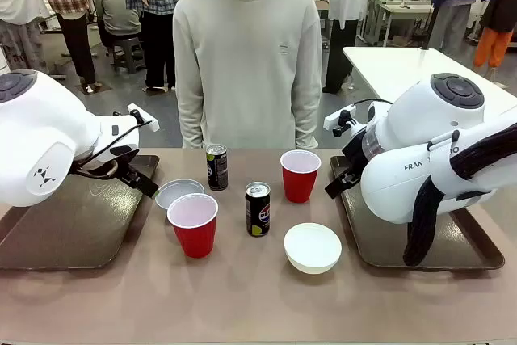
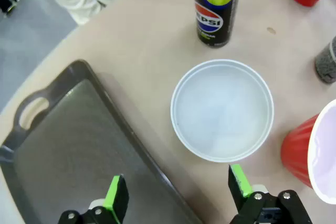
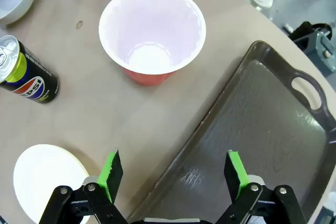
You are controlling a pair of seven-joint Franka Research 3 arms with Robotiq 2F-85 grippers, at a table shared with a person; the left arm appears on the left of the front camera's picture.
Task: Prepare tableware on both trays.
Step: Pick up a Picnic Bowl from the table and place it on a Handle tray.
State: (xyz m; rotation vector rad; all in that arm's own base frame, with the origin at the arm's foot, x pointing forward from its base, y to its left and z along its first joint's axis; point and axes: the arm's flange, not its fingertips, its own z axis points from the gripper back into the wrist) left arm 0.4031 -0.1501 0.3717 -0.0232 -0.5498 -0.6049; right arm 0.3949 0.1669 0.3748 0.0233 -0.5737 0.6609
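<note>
Both dark brown trays are bare: one on the left (image 1: pixel 73 224) (image 2: pixel 63 145), one on the right (image 1: pixel 464 252) (image 3: pixel 257 129). Between them on the table stand two red cups (image 1: pixel 193 224) (image 1: pixel 300 175), two black cans (image 1: pixel 216 167) (image 1: pixel 258 208) and two white bowls (image 1: pixel 179 193) (image 1: pixel 313 247). My left gripper (image 1: pixel 141 183) (image 2: pixel 178 192) hovers open over its tray's inner rim, just short of a bowl (image 2: pixel 222 110) with a can (image 2: pixel 216 8) beyond. My right gripper (image 1: pixel 339 183) (image 3: pixel 174 174) hangs open over its tray's inner rim, near a red cup (image 3: pixel 152 30), a can (image 3: pixel 26 77) and a bowl (image 3: pixel 50 182).
A person in a pale sweater (image 1: pixel 246 54) stands at the table's far edge, hands out of sight. Another white table (image 1: pixel 404 66) sits behind on the right. Bare tabletop (image 1: pixel 242 296) runs along the near edge.
</note>
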